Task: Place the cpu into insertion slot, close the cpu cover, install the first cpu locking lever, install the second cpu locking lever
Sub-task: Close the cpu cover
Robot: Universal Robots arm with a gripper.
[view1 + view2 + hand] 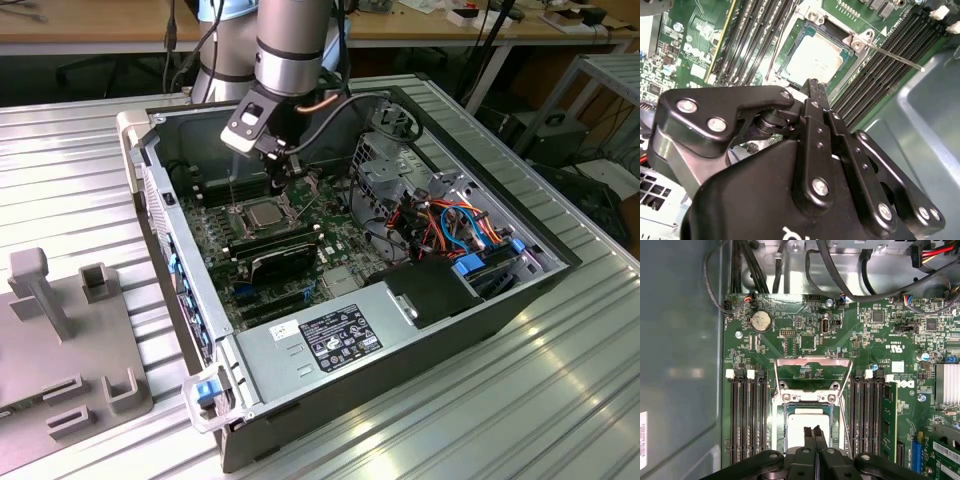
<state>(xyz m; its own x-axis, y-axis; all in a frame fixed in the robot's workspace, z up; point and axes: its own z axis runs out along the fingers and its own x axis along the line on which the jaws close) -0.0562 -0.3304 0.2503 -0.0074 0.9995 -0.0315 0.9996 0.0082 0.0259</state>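
The cpu [806, 421] lies flat in the insertion slot [788, 426], its silver top up, between the black memory slots; it also shows in the exterior view [265, 212] and the second wrist view [816, 56]. The cpu cover [812, 363] stands tilted open beyond the socket, hinged at the socket's far edge. A thin locking lever [896, 54] sticks out from the socket corner, and in the exterior view it stands upright [232, 192]. My gripper [815, 432] hangs just above the cpu's near edge with its fingers shut together and nothing seen between them [812, 86] [279, 187].
The green motherboard [790, 340] lies inside an open computer case [150, 210] on a ribbed metal table. Cables and a drive bay [450, 225] crowd the exterior view's right; the power supply [330, 335] sits at the front. A grey fixture [70, 340] stands outside the case.
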